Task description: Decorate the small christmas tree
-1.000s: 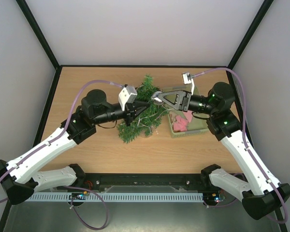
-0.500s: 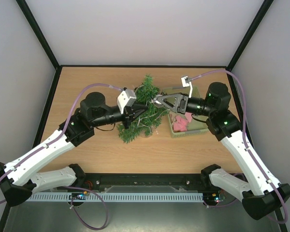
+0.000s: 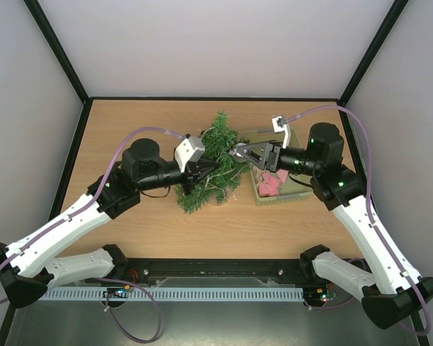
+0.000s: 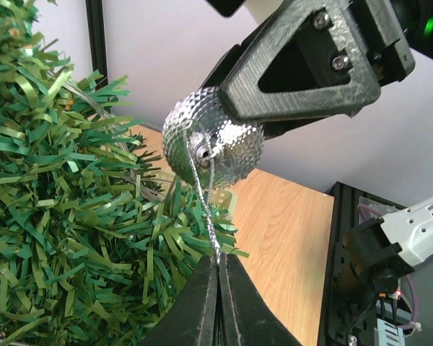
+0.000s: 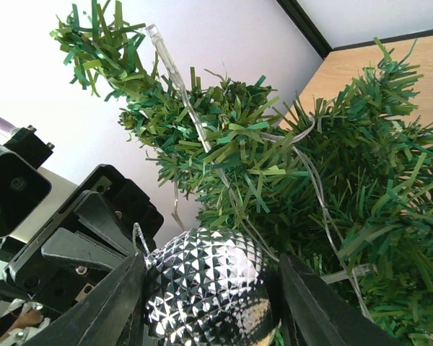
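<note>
The small christmas tree (image 3: 211, 173) is seen mid-desk (image 3: 130, 122), between the arms and just beside a pale green basket (image 3: 297, 190). A silver ball (image 4: 213, 140) is pinched near the branches by the jaws of the right gripper (image 5: 209, 295). Its thread (image 4: 204, 202) is clamped in the pressed-together jaws of the left gripper (image 4: 218, 285).

The wooden table (image 3: 130, 122) bears the small christmas tree (image 3: 220, 137), beneath the meeting left gripper (image 3: 218, 164) and right gripper (image 3: 236, 151), and a pale green basket (image 3: 281, 200) under the right gripper's wrist.
</note>
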Motion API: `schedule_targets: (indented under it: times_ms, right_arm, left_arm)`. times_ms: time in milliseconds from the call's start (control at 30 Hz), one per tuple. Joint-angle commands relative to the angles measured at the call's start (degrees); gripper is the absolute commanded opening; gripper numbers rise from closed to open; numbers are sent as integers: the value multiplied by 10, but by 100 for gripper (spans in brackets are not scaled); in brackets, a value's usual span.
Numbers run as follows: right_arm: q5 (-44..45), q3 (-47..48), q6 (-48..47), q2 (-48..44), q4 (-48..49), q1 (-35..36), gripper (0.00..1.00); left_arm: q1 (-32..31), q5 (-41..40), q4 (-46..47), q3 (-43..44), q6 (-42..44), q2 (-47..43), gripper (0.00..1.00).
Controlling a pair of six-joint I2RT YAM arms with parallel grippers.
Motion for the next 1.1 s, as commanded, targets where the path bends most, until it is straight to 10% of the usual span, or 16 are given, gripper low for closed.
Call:
schedule_targets:
  times_ms: [0,1067]
  right_arm:
    - [16,23,-29,-17,-32,4,39]
    - [7,3,-61,-44,-84,4,39]
  left_arm:
    - [-3,6,-12,8,8,-8,2]
    - [-3,75,-50,14,-84,-18,2]
